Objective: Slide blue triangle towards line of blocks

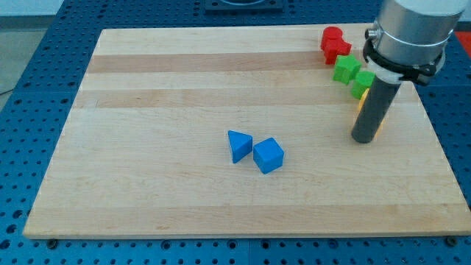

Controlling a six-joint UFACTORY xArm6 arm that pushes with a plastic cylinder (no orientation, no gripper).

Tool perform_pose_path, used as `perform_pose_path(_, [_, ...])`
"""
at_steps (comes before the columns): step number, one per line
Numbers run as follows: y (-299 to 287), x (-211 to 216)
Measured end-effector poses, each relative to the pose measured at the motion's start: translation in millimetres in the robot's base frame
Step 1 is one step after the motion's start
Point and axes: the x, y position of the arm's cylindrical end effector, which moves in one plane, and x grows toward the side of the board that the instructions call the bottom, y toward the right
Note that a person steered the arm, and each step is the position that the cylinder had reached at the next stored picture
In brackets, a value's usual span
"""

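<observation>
Board (147,88) of pale wood fills the view, its left part bare; near the middle, a little toward the view's bottom, lies the blue triangle (238,145), and just beside it on the view's right, touching or nearly so, sits the blue cube (268,155); further right stands my tip (363,139), resting on the wood well apart from both blue blocks; it is a plain rod with nothing to open or close, and it holds nothing. At the view's top right runs the line of blocks: two red blocks (334,43), a green block (347,69), a second green block (361,85) partly hidden by the rod, and a sliver of yellow block (383,118) behind it. The triangle looks small, light and rigid, likely to slide easily yet swivel if struck off-centre; I judge the best contact is its left face, pushing rightward and upward; the cube stands in that path and may be carried along.
</observation>
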Motion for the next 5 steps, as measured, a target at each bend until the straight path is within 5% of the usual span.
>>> perform_pose_path(2, [10, -7])
perform_pose_path(5, [-241, -33])
